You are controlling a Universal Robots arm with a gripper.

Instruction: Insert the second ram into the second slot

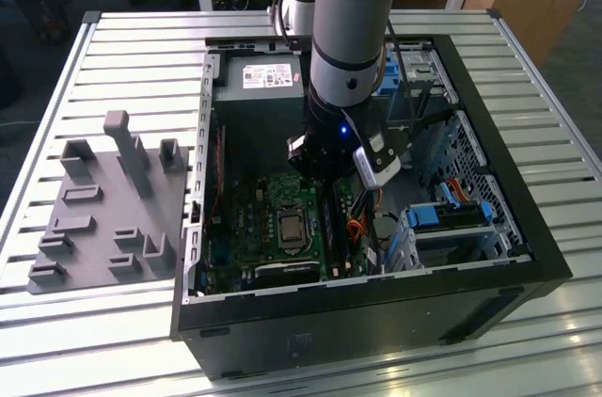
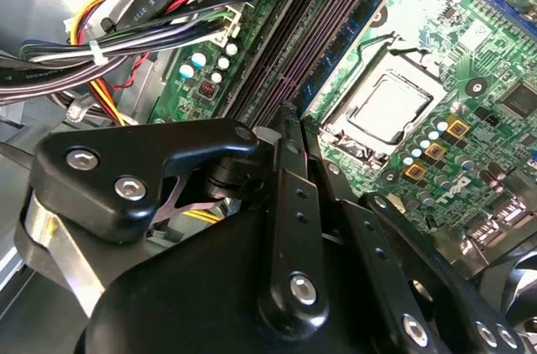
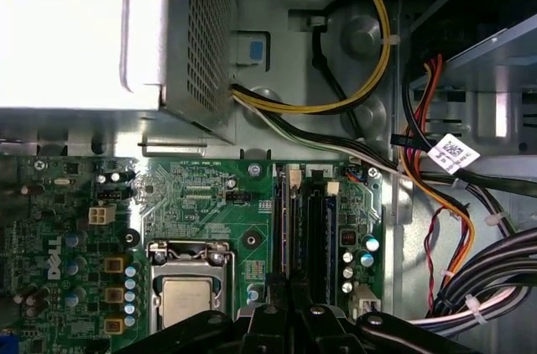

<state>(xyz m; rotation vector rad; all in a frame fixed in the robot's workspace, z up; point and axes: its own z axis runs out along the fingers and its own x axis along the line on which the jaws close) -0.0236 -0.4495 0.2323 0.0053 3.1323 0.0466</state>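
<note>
**A:** Where is the arm?

**B:** In the exterior view the arm (image 1: 353,30) stands inside the open computer case (image 1: 376,322), which lies on a slatted table (image 1: 122,49). Its wrist hangs over the memory slots (image 1: 331,223). The CPU socket (image 1: 290,228) is at their nine o'clock and the power supply (image 1: 259,77) is at their twelve.

**A:** And the second ram?

**B:** In the second wrist view the second ram (image 2: 352,35) shows as a blue strip along the slot row nearest the CPU socket. The gripper (image 2: 289,119) sits just at its near end. In the first wrist view the gripper lines up with that same row.

**A:** Is it fully seated?

**B:** I cannot tell.

**A:** And the jaws?

**B:** I cannot tell how far apart they are, or whether they have hold of anything. The gripper's own linkage covers them.

**A:** Anything else?

**B:** A cable bundle (image 2: 168,2) runs beside the slots, on the side away from the socket. A grey fixture tray (image 1: 103,209) lies on the table at the case's nine o'clock.
</note>
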